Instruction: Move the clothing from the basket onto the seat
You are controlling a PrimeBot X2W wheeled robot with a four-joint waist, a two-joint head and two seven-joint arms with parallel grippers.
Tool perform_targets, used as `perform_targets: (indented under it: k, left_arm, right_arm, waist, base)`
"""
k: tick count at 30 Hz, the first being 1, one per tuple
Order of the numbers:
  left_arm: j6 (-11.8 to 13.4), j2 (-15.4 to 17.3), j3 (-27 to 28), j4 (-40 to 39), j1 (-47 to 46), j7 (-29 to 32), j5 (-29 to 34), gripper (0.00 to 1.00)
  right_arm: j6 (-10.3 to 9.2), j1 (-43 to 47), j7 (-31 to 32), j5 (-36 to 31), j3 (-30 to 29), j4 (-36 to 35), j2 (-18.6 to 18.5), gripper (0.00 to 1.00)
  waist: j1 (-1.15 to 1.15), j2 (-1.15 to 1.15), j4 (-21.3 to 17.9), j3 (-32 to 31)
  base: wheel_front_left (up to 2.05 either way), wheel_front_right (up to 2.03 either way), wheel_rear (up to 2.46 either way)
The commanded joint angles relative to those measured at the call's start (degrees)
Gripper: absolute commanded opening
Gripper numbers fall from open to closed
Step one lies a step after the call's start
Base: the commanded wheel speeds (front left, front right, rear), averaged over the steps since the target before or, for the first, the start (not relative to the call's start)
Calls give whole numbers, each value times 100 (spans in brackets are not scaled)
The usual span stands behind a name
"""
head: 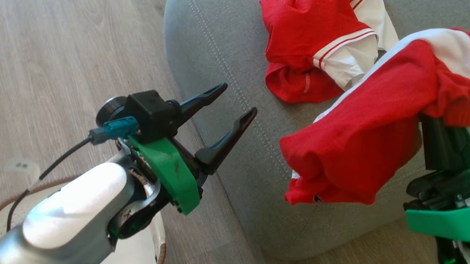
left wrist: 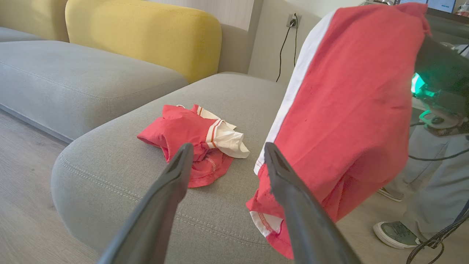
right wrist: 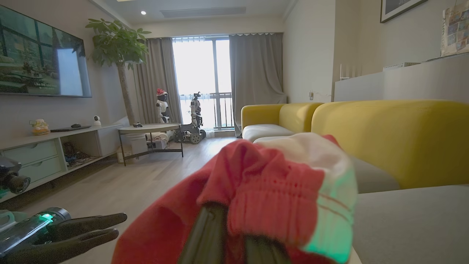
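Left end effector [head: 238, 98] spread | right end effector [right wrist: 234, 234] pinching soft red jersey [head: 367, 140] | grey stitched round-cornered seat [head: 229, 54]

Left claw [head: 238, 98] agape (right claw [right wrist: 234, 242] pinched)

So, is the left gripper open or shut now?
Open. On the left gripper, the two fingers stand well apart, gripping nothing.

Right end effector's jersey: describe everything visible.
The held jersey is soft red knit with a white side panel and white-lined hem. Its top is bunched over the right end effector, which grips it; the rest hangs crumpled over the front edge of the seat. Whether the hem touches the seat is unclear.
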Motion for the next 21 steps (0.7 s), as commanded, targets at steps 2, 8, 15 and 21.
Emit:
perform_targets:
  k: [2, 8, 15, 21]
  left_arm:
    - [14, 162, 194, -193, -409, 32, 43, 100]
    - [-15, 155, 144, -248, -570, 129, 77, 100]
    - [-93, 166, 53, -353, -864, 311, 153, 100]
    - [-160, 172, 16, -471, -1190, 422, 234, 100]
  right_arm:
    - [-1, -285, -53, -30, -78, -167, -23, 0]
    - [-1, -976, -53, -14, -92, 130, -296, 0]
    - [-1, -2171, -44, 310, -98, 853, -813, 0]
    - [-1, -3089, 28, 463, -253, 1618, -1269, 0]
  waist:
    - [0, 0, 5, 68]
    - [0, 0, 112, 328]
    - [0, 0, 373, 878]
    - [0, 0, 672, 1403]
  base:
    - [0, 0, 0]
    - [0, 0, 0]
    - [0, 0, 0]
    - [0, 0, 0]
